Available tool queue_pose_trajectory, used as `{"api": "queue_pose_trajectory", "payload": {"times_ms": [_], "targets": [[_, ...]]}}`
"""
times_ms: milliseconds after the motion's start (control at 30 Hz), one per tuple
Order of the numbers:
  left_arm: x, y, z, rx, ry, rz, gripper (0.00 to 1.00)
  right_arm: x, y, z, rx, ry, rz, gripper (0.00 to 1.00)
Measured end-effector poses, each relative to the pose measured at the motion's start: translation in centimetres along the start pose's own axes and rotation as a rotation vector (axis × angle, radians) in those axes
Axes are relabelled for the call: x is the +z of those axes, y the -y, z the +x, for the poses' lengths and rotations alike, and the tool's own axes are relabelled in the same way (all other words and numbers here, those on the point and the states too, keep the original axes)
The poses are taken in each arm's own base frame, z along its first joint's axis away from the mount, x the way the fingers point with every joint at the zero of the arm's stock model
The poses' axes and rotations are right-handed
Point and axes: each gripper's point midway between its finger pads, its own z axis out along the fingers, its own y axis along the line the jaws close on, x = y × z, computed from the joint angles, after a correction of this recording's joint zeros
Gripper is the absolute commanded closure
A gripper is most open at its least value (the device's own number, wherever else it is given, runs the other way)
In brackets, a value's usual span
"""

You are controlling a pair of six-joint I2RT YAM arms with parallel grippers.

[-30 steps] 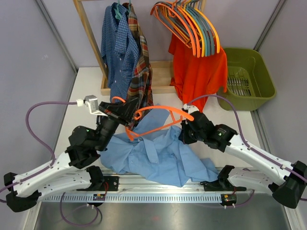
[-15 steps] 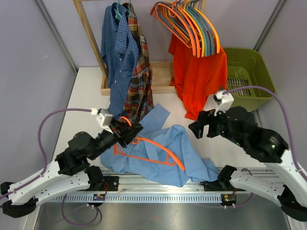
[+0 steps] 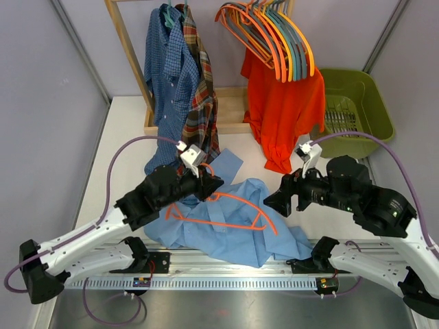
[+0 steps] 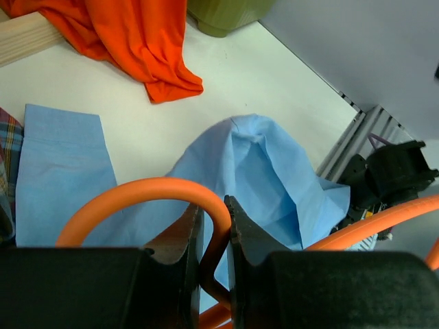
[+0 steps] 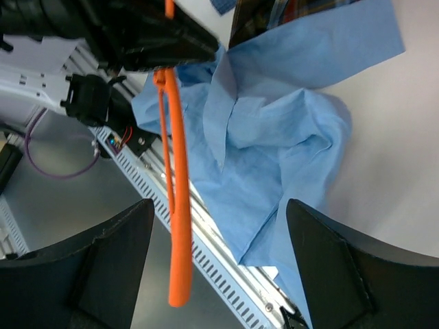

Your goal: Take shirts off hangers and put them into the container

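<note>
White tabletop, grey walls round it, wooden rack along the far edge. Left end of the rack: dark blue check shirt and plaid shirt hanging side by side, touching. Right end: bunch of hangers in orange, teal and yellow, with the orange-red shirt under them, its hem lying on the tabletop. Container, olive green, sits at the far right corner, slotted floor showing. Light blue shirt is crumpled at the middle of the near edge, one fold lapping onto the rail. My left pincer is clamped tight on the orange hanger, gripping the thin bar just under the hook loop. The hanger's arms run right and left, across and above the light blue shirt; can't tell if they touch the cloth. My right pincer has its jaws spread wide, nothing between them. It hovers over the right side of that shirt, near the hanger's far end but apart from it.
</note>
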Motion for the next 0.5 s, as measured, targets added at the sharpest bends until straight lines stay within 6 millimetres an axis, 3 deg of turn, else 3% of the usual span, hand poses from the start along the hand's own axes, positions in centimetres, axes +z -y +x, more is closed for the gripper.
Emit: {"api": "queue_pose_trajectory", "payload": {"times_ms": [267,333,367,400,433,500], "targets": [[3.2,0.5,-2.5,0.000,0.019,0.042,1.00,2.1,-0.5,3.6,0.034,-0.115,-0.077,0.21],[3.5,0.7,-3.3,0.001,0.031,0.055,1.00,2.4,-0.5,4.0,0.037,-0.128,-0.086,0.45],[3.6,0.9,-3.7,0.002,0.039,0.062,1.00,2.6,-0.5,4.3,0.040,-0.134,-0.090,0.74],[3.6,1.1,-4.1,0.003,0.046,0.068,1.00,2.7,-0.5,4.4,0.045,-0.138,-0.090,0.86],[3.7,1.3,-4.5,0.010,0.053,0.075,1.00,2.8,-0.5,4.4,0.050,-0.140,-0.089,0.97],[3.9,1.2,-4.8,0.019,0.058,0.075,1.00,2.9,-0.6,4.3,0.052,-0.136,-0.096,1.00]]}}
